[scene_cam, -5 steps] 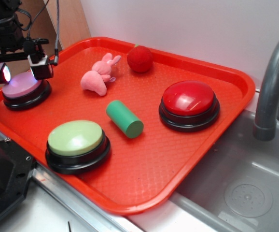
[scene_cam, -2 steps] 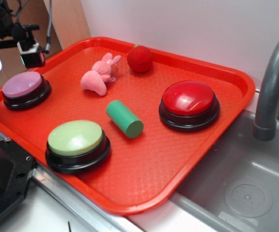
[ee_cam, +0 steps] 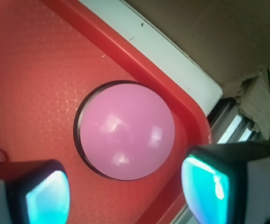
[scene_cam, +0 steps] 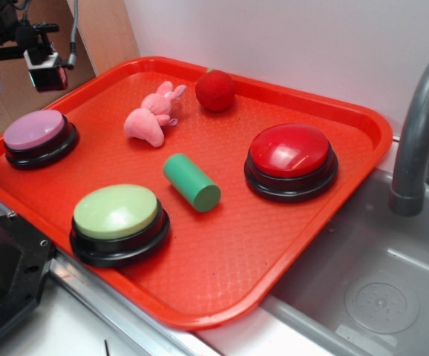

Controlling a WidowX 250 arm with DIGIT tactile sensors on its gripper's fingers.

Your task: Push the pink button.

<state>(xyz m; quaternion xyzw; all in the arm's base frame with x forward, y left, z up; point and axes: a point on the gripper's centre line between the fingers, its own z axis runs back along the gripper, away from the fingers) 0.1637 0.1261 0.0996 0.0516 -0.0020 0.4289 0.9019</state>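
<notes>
we are looking at a red tray (scene_cam: 303, 222) whose raised rim is running close to a sink (scene_cam: 378, 289) on one side and a white wall behind. the pink button (scene_cam: 35, 131) is sitting in the tray's far left corner, just beside the rim on two sides; in the wrist view the pink button (ee_cam: 127, 136) is lying near the curved corner of the tray (ee_cam: 37, 65), with a white strip and brown board beyond the edge. open tray floor is lying between this button and the pink plush bunny (scene_cam: 153, 114), and more bare floor is stretching toward the green button (scene_cam: 116, 214). the green cylinder (scene_cam: 191, 182), the red plush ball (scene_cam: 215, 90) and the red button (scene_cam: 292, 154) are sitting well apart from the pink one.

our claw (scene_cam: 15, 68) is hanging above the pink button, clear of it and not touching. its fingers are standing wide apart and holding nothing. in the wrist view the claw (ee_cam: 125, 191) is showing one fingertip (ee_cam: 44, 196) at the lower left and the other at the lower right, with the button's dome lying between and just beyond them, uncovered.
</notes>
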